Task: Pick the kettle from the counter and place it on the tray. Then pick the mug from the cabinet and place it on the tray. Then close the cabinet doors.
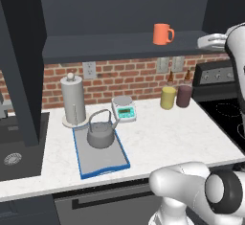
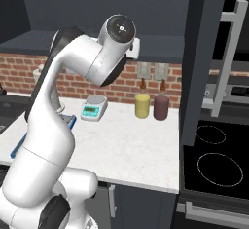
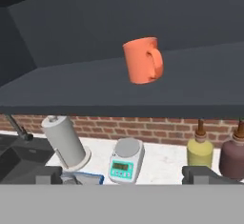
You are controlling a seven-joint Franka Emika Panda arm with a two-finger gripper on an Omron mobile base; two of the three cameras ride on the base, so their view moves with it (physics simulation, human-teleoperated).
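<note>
The squat grey metal kettle [image 1: 101,134] sits on the blue-rimmed grey tray [image 1: 102,163]. My jaws are wide open and empty, facing the plain orange mug [image 3: 142,60] standing alone on the dark navy cabinet [image 3: 119,92] shelf. The risk: coming in crooked, I'd clip its loop handle and knock it over or back.

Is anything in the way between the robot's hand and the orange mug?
Nothing visible is. The open gripper looks straight at the mug, which stands alone on the cabinet shelf with its door open.
</note>
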